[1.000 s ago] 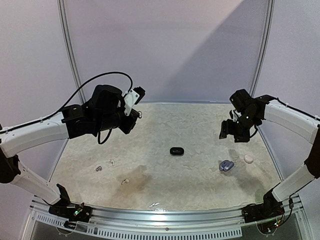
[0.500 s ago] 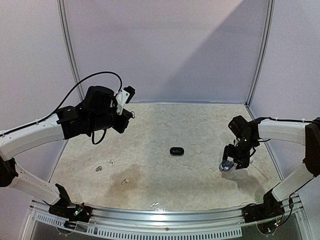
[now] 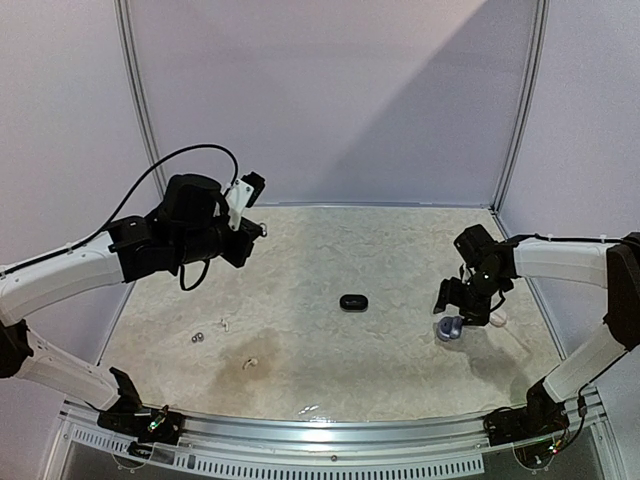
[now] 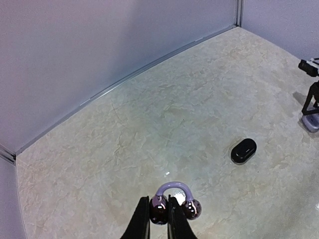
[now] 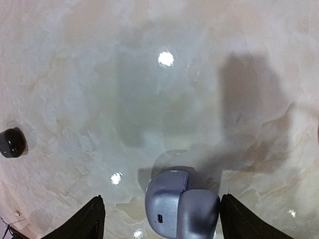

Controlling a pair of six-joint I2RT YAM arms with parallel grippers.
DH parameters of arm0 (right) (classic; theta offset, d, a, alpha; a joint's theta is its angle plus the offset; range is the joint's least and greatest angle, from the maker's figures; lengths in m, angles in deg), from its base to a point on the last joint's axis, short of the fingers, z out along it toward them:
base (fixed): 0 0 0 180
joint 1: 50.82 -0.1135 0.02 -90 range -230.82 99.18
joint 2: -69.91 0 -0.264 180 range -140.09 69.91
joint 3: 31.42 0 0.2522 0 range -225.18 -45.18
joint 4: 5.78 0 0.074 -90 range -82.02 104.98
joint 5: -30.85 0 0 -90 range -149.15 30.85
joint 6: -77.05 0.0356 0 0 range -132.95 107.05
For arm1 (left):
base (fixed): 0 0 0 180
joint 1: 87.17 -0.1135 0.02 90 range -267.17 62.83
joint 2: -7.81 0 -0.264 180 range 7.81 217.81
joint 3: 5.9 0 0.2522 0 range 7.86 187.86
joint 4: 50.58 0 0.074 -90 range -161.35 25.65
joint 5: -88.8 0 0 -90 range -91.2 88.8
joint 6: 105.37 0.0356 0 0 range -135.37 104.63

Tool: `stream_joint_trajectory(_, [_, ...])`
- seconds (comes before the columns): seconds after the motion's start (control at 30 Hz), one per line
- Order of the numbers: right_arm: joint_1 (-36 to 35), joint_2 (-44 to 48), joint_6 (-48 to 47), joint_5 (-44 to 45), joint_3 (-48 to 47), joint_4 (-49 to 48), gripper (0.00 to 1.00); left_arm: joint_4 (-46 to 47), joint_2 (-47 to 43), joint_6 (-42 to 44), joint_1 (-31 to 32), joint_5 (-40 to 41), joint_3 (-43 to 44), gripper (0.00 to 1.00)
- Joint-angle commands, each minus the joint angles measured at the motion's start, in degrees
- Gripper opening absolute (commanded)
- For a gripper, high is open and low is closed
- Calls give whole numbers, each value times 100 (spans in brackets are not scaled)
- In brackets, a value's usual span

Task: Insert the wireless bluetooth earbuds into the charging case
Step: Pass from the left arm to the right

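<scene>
Front-left part of the table (image 3: 330, 245): silvery-grey earbud (image 3: 197, 337), white earbud (image 3: 222, 324) just beside it, pale earbud (image 3: 251, 362) a little nearer the arms and to the right. All three loose on the surface, too small for detail.

Above and behind them, well off the surface: left gripper (image 4: 158, 208), jaws pressed nearly together, pinching one shiny round end of a lavender clip earbud (image 4: 172, 186). Arch of the clip and second round end sticking out past the fingertips, clear of the table.

Mid-table: black case (image 3: 353, 302), closed, lying flat, apart from both arms.

Right of that: lavender-grey charging case (image 5: 182, 209), two rounded halves side by side, resting on the table.

Directly over it: right gripper (image 5: 161, 196), pointed down, jaws spread wide, one finger to each side of the case, gap visible on one side only, nothing held.

Just right of that gripper, top view: whitish rounded piece (image 3: 498, 319), partly hidden behind the fingers, kind not clear
</scene>
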Motion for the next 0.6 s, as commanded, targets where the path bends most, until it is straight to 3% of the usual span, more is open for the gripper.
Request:
stream_joint_trajectory(0.0, [28, 255, -696, 433, -159, -619, 81, 172, -154, -21, -121, -38, -167, 0])
stream_joint_trajectory(0.17, [39, 12, -965, 449, -359, -394, 81, 142, -137, -13, -137, -22, -169, 0])
stream_joint_trajectory(0.43, [28, -14, -116, 777, -423, 650, 78, 205, -117, 7, -156, -6, -186, 0])
stream_joint_trajectory(0.57, [33, 27, -90, 599, -118, 352, 76, 211, -98, -20, -152, -37, -195, 0])
